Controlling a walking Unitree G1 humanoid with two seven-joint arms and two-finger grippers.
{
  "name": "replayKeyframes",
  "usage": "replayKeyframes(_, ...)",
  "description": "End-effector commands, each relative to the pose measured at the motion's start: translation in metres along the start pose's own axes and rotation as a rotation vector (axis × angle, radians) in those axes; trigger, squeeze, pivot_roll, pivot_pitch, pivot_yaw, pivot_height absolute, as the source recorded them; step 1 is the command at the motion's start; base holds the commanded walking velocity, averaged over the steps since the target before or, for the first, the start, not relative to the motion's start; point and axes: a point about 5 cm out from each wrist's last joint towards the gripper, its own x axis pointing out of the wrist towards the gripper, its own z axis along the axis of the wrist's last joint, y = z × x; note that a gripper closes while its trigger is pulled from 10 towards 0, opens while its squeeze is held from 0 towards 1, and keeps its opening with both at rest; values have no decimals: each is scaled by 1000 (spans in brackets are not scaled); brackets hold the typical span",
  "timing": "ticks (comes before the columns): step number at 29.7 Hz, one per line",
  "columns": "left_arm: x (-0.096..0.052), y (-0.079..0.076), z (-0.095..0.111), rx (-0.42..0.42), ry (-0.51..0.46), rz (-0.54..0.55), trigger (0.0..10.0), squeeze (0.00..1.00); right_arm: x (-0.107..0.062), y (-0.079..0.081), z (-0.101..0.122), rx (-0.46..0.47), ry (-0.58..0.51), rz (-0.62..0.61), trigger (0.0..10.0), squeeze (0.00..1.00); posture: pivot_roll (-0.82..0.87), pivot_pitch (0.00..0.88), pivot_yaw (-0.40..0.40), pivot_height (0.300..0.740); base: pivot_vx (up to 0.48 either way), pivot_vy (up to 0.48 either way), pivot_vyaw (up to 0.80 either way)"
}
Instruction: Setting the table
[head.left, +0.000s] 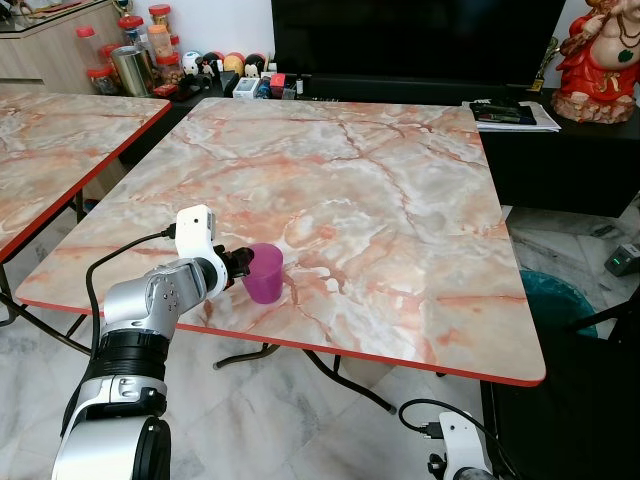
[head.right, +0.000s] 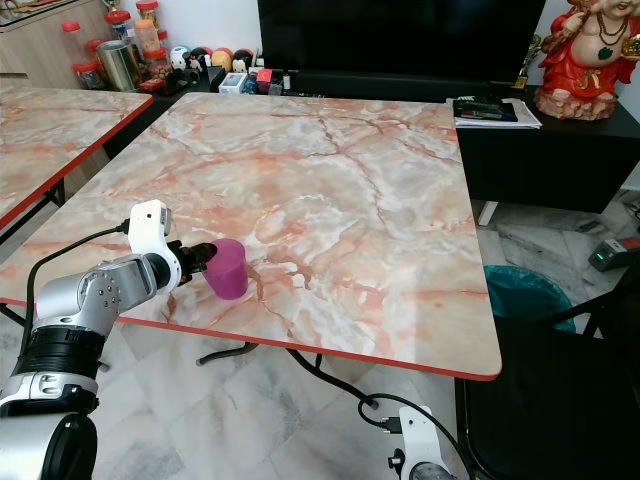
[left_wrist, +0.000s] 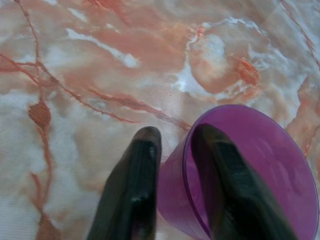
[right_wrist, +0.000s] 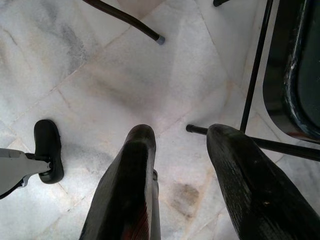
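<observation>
One finger of the left gripper (left_wrist: 175, 165) is clamping the purple cup's (head.left: 265, 273) wall from inside; abrupt withdrawal risks tipping it off the surface (head.left: 380, 200) edge.

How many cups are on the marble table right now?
1. A purple cup stands near the table's front edge, on the robot's left side, with the left gripper pinching its rim, one finger inside and one outside.

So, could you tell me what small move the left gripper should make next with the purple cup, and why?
Probably tighten the grip and lift: the left gripper pinches the purple cup's wall, one finger inside, and the cup seems to stand upright on the table near its front edge.
</observation>
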Motion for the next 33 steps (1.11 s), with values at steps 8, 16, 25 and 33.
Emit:
replayKeyframes(8,1,-2,2,20,6,-1,0,0,0,2,4,11,-6,-3,10000,0,38,0,46,740,0,0,0)
replayKeyframes(16,-2,2,10,25,-70,34,0,0,0,2,4,12,-7,-2,10000,0,39,0,45,740,0,0,0)
replayKeyframes(25,-21,7,44,93,-433,111,235,0,0,1,3,15,-6,-2,10000,0,41,0,34,740,0,0,0)
replayKeyframes(33,-32,-2,59,183,-641,165,10000,0,0,0,4,10,-5,-4,10000,0,40,0,27,740,0,0,0)
